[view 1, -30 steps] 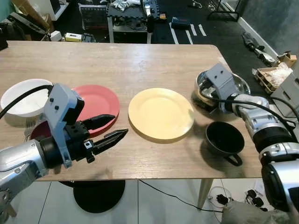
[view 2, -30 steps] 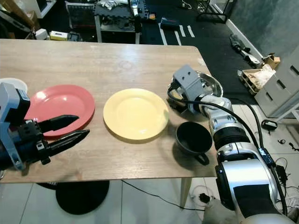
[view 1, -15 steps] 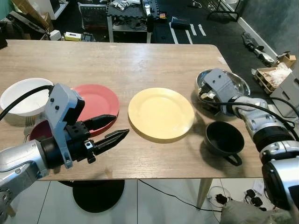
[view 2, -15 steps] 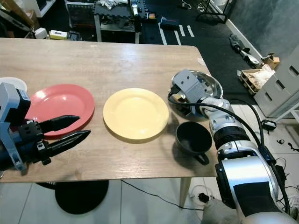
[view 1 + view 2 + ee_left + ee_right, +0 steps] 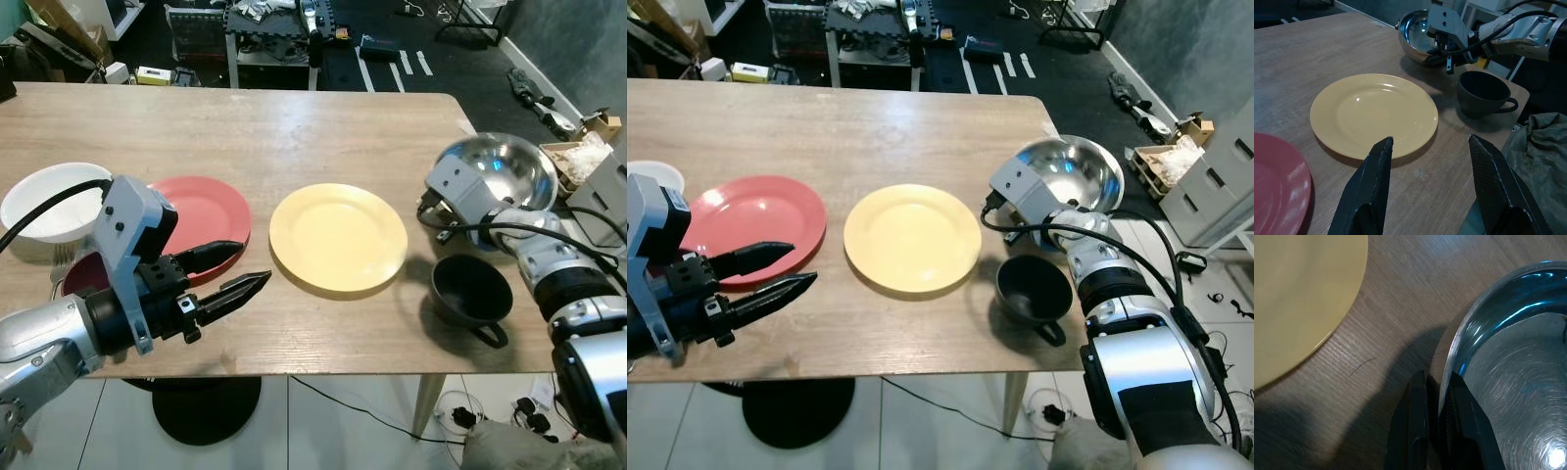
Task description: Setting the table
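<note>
Right wrist view: right tool [image 5: 1432, 431] pinches the rim of the steel bowl [image 5: 1070, 174], one finger inside, one outside, bowl tipped up off the counter [image 5: 265, 137] near its right edge. Bowl is thin polished metal, light, stiff, slippery; a rim pinch likely lets it swing, so a deep bite matters. Left tool [image 5: 230, 270] hovers spread over the front edge, holding nothing. Yellow plate [image 5: 338, 238] sits mid-counter, glossy, round, likely breakable. Black cup [image 5: 471, 290] with handle sits at the front right corner. Red plate [image 5: 206, 211] and white bowl [image 5: 49, 201] lie toward the left edge.
</note>
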Available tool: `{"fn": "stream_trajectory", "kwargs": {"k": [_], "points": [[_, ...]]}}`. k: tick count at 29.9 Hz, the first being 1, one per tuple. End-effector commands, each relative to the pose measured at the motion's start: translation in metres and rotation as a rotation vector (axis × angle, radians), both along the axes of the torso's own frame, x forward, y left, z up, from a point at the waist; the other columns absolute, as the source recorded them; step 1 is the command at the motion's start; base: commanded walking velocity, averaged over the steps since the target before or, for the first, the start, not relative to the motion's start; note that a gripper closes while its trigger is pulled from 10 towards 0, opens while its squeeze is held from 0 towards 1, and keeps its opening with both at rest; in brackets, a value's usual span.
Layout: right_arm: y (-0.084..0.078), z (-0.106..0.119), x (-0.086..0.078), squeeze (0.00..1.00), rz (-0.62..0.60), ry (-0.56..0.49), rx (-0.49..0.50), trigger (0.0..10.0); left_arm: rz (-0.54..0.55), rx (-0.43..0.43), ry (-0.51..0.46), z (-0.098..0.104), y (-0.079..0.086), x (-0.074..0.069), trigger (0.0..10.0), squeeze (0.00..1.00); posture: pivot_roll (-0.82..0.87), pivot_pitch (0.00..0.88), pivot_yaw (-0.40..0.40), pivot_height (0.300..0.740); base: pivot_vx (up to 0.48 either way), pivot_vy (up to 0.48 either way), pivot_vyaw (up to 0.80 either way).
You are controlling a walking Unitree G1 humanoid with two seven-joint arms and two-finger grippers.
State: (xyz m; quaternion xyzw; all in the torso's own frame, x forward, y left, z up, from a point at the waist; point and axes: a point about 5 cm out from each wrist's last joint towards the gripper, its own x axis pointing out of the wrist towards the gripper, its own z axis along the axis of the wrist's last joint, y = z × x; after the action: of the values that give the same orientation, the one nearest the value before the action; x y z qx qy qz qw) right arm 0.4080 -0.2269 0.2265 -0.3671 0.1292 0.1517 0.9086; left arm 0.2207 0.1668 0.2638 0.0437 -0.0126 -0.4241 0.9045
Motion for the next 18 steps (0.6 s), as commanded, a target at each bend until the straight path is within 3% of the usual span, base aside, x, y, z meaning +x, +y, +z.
{"fn": "stream_trajectory", "kwargs": {"k": [1,4,6,7,8,13,18], "points": [[-0.005,0.009,0.000,0.00,0.000,-0.018,-0.010,0.0,-0.015,0.000,-0.007,0.001,-0.001,-0.003,10.0,0.00,0.04,0.136,0.028,0.740,0.000,0.000,0.00],[-0.003,0.011,0.000,0.00,0.034,-0.009,0.000,0.0,-0.016,0.000,-0.006,0.001,-0.002,-0.003,10.0,0.00,0.04,0.138,0.029,0.740,0.000,0.000,0.00],[-0.001,0.013,-0.002,0.00,0.097,0.010,0.020,5.3,-0.018,-0.001,-0.004,0.000,-0.002,-0.003,10.0,0.00,0.04,0.138,0.030,0.740,0.000,0.000,0.00],[-0.001,0.013,-0.002,0.00,0.097,0.010,0.020,5.3,-0.018,-0.001,-0.004,0.000,-0.002,-0.003,10.0,0.00,0.04,0.138,0.030,0.740,0.000,0.000,0.00],[-0.001,0.014,-0.003,0.00,0.123,0.020,0.026,10.0,-0.019,-0.002,-0.003,0.000,-0.003,-0.003,10.0,0.00,0.04,0.139,0.031,0.740,0.000,0.000,0.00],[-0.002,0.021,-0.005,0.00,0.180,0.033,0.046,10.0,-0.021,-0.002,-0.002,0.000,-0.003,-0.003,10.0,0.00,0.04,0.139,0.032,0.740,0.000,0.000,0.00],[-0.013,0.037,-0.012,0.00,0.261,0.057,0.017,10.0,-0.027,-0.002,0.002,0.000,-0.003,-0.003,10.0,0.00,0.03,0.140,0.038,0.740,0.000,0.000,0.00]]}}
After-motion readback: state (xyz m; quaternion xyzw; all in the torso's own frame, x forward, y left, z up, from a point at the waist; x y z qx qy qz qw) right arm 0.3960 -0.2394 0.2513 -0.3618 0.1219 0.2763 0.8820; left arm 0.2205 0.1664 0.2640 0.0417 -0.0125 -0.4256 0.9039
